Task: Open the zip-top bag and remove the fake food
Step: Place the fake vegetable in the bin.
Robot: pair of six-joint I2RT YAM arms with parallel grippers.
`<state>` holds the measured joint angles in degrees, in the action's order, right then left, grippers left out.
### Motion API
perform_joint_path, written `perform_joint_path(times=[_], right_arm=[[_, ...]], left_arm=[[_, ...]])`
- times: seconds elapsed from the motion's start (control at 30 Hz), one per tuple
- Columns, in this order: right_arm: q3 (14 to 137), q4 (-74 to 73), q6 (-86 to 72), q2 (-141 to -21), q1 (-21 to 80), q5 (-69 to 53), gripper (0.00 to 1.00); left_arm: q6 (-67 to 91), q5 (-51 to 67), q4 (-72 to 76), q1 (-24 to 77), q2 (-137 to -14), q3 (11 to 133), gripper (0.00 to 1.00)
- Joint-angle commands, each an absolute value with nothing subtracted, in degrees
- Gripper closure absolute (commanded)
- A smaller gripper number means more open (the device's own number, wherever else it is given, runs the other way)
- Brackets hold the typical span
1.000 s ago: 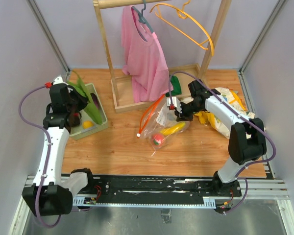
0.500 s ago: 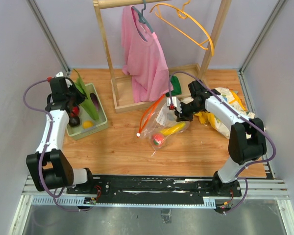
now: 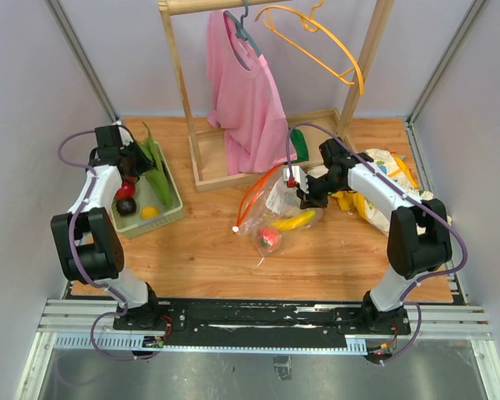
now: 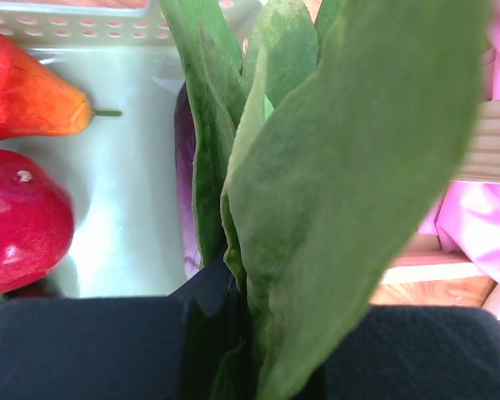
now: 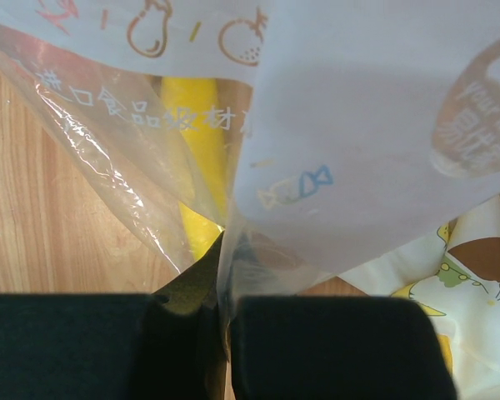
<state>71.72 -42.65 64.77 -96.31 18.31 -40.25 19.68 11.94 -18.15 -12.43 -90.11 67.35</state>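
**Desk:** Where is the clear crinkly zip-top bag with the orange-red zipper strip (image 3: 277, 208)?

**Photographer:** Centre-right of the overhead frame, on the wooden counter (image 3: 192, 250). A yellow banana-shaped plastic piece (image 3: 297, 220) and a red round plastic piece (image 3: 269, 239) are inside it. The right tool (image 5: 225, 329) is pinched together on a fold of the film. At upper left, the left tool (image 4: 233, 333) is clamped on the long green plastic leaves (image 4: 333, 167) at the pale green plastic tray (image 3: 168, 212). In the tray lie a red-orange pear-shaped piece (image 4: 29, 96), a dark red round piece (image 4: 17, 221) and a purple piece (image 4: 186, 158).

**Desk:** Hazards?

**Photographer:** The film looks thin and slick. A pull could slide it out of the pinch, or drag the bag so both pieces roll out across the counter. The leaves are gripped near their base only and may snag the tray wall on release.

**Desk:** Legible writing?

**Photographer:** White Chinese characters (image 5: 142, 112) run along the film at upper left of the right wrist view, too broken to quote. A brownish round badge (image 5: 475, 108) at the right edge reads "your".
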Motion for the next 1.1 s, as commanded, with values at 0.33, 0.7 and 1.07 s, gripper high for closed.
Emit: perform_joint_path(times=[0.33,0.7,1.07], right_arm=[[71.5,-43.1,64.4,-97.6,19.3,-40.1,0.99],[71.9,-43.1,64.5,-97.5,19.4,-40.1,0.99],[72.8,-44.2,66.5,-97.1,19.3,-41.3,0.99]], left_arm=[[18.2,17.7,-22.4,-12.9,-96.9,71.4,0.26],[15.3,4.1,-26.9,-13.0,-90.5,75.8,0.16],[16.4,16.2,-21.2,-12.9,-73.0,68.3,0.22]])
